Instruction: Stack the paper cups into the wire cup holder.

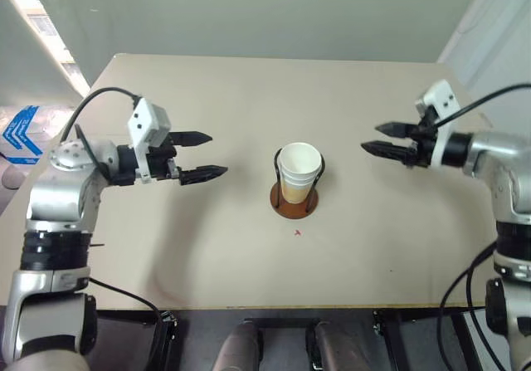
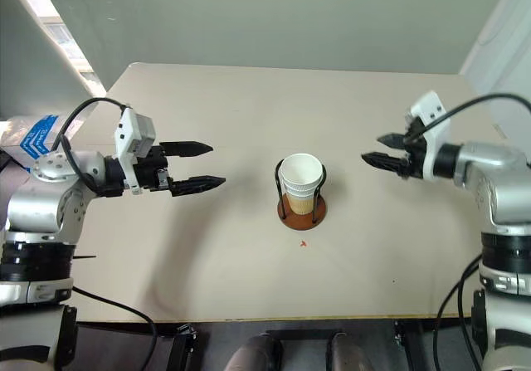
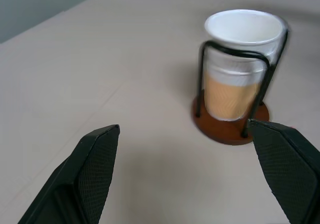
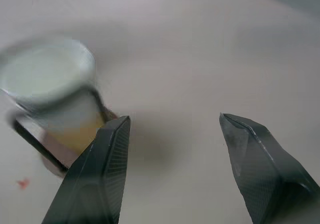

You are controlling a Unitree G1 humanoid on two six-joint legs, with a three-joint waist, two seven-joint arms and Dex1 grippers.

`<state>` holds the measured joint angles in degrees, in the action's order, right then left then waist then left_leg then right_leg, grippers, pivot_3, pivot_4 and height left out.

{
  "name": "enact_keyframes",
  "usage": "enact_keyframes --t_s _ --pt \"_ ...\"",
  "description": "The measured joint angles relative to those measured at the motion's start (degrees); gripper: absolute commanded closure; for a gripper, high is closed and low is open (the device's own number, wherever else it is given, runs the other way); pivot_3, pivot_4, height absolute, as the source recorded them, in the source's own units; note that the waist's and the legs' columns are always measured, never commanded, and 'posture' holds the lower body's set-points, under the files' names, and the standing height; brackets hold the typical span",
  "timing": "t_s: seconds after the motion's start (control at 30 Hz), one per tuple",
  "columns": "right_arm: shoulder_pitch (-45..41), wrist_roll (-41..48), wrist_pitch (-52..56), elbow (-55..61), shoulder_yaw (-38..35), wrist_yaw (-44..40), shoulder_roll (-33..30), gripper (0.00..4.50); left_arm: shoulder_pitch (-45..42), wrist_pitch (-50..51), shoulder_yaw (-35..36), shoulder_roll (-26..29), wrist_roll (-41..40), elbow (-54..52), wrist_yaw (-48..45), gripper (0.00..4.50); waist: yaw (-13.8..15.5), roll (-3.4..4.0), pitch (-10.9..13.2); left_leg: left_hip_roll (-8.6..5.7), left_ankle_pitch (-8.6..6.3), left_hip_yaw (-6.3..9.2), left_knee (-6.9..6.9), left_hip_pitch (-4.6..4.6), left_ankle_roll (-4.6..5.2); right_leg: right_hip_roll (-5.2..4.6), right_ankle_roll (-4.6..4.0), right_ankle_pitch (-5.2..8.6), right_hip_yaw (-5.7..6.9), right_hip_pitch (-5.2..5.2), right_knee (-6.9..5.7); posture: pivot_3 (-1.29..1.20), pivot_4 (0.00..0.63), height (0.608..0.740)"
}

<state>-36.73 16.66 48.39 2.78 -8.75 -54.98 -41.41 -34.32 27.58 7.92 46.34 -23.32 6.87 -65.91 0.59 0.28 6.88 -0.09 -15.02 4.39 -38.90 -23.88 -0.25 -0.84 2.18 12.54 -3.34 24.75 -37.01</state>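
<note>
Paper cups (image 1: 299,172): tapered cups nested into one stack, standing upright inside the holder near the middle of the table. The top rim is a smooth white rolled ring and the inside is plain white. The upper sides show white stepped bands where the rims overlap; the lower side is pale yellow-orange. How many cups are nested I cannot tell.

Wire cup holder (image 1: 293,202): a flat, round, reddish-brown disc base with thin black wire loops rising from it on either side of the stack. The loops arch about as high as the cups' upper bands. The cup stack sits on the disc between the wires.

Red mark (image 1: 297,232): a tiny red speck on the table at 6 o'clock from the holder, just beside the base.

Table (image 1: 232,97): a matte, pale beige top with rounded far corners, smooth and plain.

Left gripper (image 1: 203,155): at 9 o'clock from the holder, well apart from it. Two black tapered fingers point toward the cups, spread wide and grasping nothing. A white boxy camera housing sits above the wrist, with a black cable looping back.

Right gripper (image 1: 375,137): at 3 o'clock from the holder, apart from it. Its two black pointed fingers are parted and released, holding nothing, aimed toward the cups.
</note>
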Motion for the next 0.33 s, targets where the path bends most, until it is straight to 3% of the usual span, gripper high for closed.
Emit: enact_keyframes --t_s 0.33 --pt "2.49 3.45 0.48 -2.77 -3.72 7.07 2.03 1.51 2.5 0.39 3.98 -2.55 -0.32 -2.44 11.58 0.0 -0.11 0.01 0.01 -0.01 0.06 0.01 0.01 0.14 0.3 0.04 -0.17 -0.55 -0.01 -0.08 0.03 0.0 0.15 0.74"
